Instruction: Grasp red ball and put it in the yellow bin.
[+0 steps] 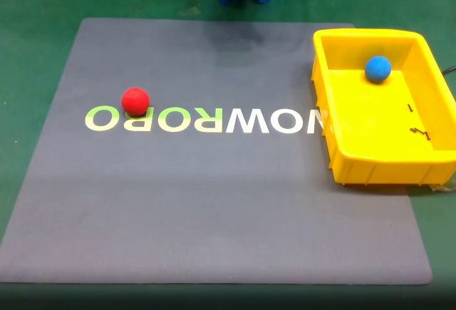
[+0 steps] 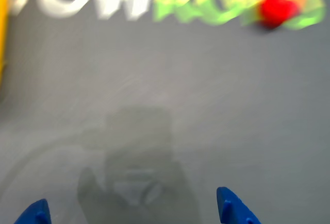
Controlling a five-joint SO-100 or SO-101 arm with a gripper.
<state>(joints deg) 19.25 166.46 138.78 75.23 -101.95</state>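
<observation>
Bare grey mat [image 1: 214, 203] all around the red ball [image 1: 135, 101].

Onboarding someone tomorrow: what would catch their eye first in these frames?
Probably the red ball, alone on the grey mat's lettering, left in the fixed view. Next the yellow bin at the right edge, already holding a blue ball. In the blurred wrist view the blue gripper is open above bare mat.

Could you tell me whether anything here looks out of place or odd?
Nothing is spilled or broken. The bin sits half off the mat's right edge in the fixed view and already holds a blue ball. The red ball rests on the mat's lettering. The wrist view is blurred.
</observation>
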